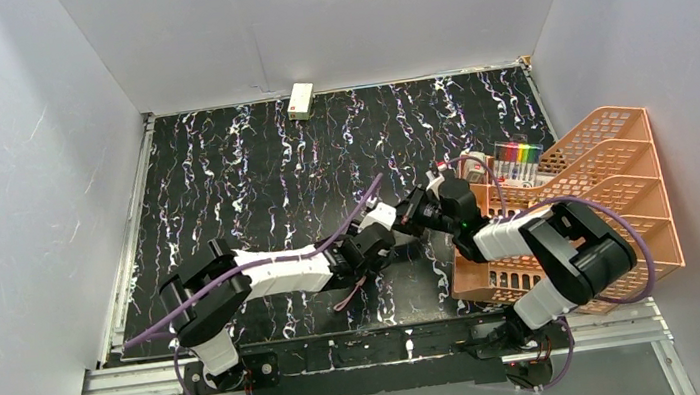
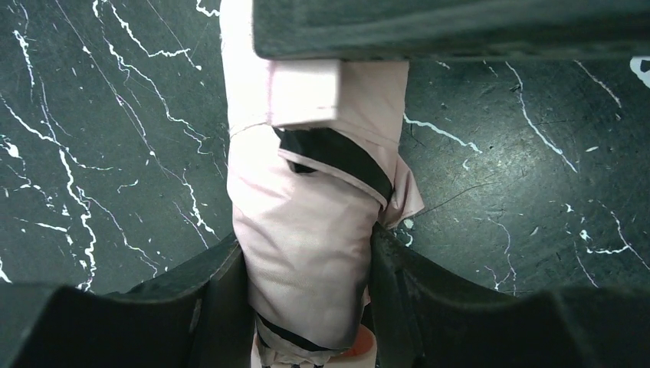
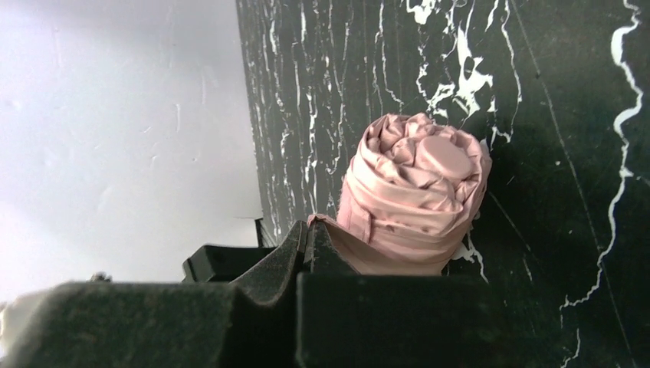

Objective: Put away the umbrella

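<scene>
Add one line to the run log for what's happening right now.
left tool: shut around umbrella | right tool: shut, apparently on its strap | umbrella: rolled up, over black table

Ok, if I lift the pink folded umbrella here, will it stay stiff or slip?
The pink folded umbrella is probably soft: its fabric dents between the fingers of the left gripper. Its smooth sheen suggests it may slide. Its rounded rolled end would likely roll if released.

You see a cream box [image 1: 301,100] at the far edge of the black marbled table [image 1: 251,159]; right, an orange mesh rack [image 1: 615,175] holding markers [image 1: 520,153].
</scene>
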You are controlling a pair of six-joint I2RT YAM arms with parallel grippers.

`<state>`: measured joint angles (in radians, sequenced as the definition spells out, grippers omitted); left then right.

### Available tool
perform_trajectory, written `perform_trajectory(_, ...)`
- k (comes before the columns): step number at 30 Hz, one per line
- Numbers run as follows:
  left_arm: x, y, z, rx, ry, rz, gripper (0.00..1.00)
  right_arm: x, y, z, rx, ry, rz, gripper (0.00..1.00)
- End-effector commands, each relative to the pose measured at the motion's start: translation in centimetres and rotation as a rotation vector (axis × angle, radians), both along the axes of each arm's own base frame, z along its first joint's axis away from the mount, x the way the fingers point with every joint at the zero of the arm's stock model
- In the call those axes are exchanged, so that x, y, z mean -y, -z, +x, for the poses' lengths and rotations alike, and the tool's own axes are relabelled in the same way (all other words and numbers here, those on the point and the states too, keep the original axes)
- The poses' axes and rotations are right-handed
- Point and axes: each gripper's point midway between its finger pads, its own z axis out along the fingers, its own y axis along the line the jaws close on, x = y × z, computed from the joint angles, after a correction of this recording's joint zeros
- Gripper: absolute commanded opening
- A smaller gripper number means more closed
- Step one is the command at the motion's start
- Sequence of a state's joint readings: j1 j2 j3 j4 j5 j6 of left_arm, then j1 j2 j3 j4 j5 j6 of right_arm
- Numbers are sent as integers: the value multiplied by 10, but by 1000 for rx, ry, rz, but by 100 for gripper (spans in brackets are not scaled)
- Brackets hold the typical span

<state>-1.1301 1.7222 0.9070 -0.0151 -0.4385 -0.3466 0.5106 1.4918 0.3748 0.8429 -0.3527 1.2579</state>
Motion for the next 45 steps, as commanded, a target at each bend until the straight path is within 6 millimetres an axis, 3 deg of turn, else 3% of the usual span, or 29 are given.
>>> perform_trajectory(1, -41, 68, -84, -287, 203, 265, 0, -12, -58, 46, 204, 43, 63, 0)
perform_trajectory(9, -35, 69, -90, -274, 235, 278, 0, -21, -4, 54, 79, 6, -41, 0)
perform_trajectory(13, -34, 69, -90, -272, 240, 276, 0, -21, 23, 47, 20, -23, -108, 0)
perform_trajectory(16, -34, 69, -90, -270, 239, 274, 0, -17, 35, 40, -7, -29, -140, 7)
perform_trajectory(22, -35, 68, -92, -274, 247, 263, 0, -12, 26, 34, 32, -37, -157, 30)
perform_trajectory(26, -33, 65, -96, -282, 269, 243, 0, -9, 10, 37, 86, -38, -155, 36)
perform_trajectory(29, -30, 61, -97, -280, 295, 221, 0, 1, 5, 39, 98, -19, -184, 37)
perform_trajectory(38, -21, 28, -81, -139, 463, 201, 0, 69, 4, 51, 137, 131, -476, 45)
perform_trajectory(42, -21, 10, -68, -7, 623, 215, 0, 79, -10, 49, 197, 118, -538, 45)
perform_trajectory(45, -26, 0, -54, -52, 658, 154, 9, 84, -20, 46, 236, 88, -583, 45)
